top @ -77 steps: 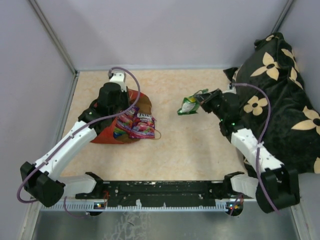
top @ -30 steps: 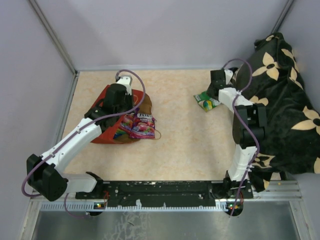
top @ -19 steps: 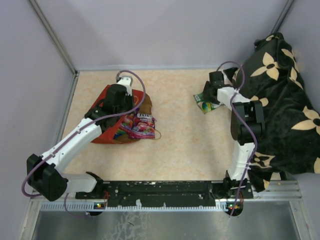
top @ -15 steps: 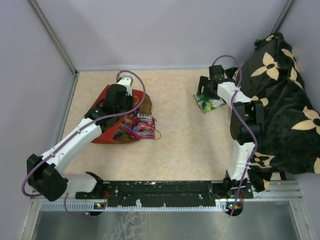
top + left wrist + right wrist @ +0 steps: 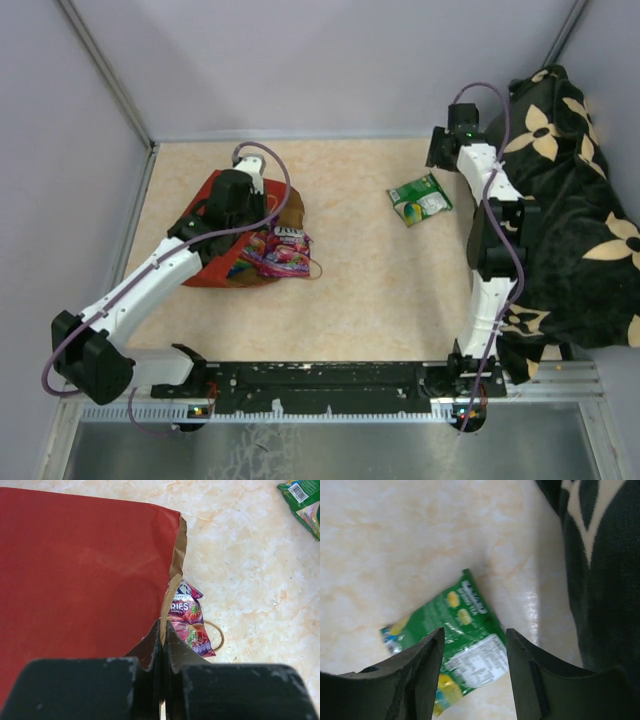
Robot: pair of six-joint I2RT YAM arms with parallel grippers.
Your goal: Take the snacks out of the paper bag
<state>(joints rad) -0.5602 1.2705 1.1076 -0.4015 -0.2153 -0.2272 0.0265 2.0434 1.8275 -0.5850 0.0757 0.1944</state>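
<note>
The red paper bag (image 5: 215, 262) lies on its side at the left of the table. My left gripper (image 5: 243, 222) is shut on the bag's brown-lined upper edge (image 5: 172, 587), seen close in the left wrist view with the gripper (image 5: 164, 626). A purple candy packet (image 5: 283, 250) pokes out of the bag's mouth, next to a thin loop handle (image 5: 219, 636). A green packet (image 5: 421, 199) lies flat on the table to the right. My right gripper (image 5: 441, 149) hangs open above and behind it, holding nothing; the right wrist view shows the gripper (image 5: 475, 632) over the green packet (image 5: 470, 612).
A black flower-patterned cloth (image 5: 560, 200) is heaped along the right side, close to the right arm, and fills the right of the right wrist view as dark cloth (image 5: 600, 570). Grey walls enclose the table on three sides.
The right gripper has let go of the green packet and risen back toward the far right corner; the packet now lies flat. The left arm and bag have stayed still.
</note>
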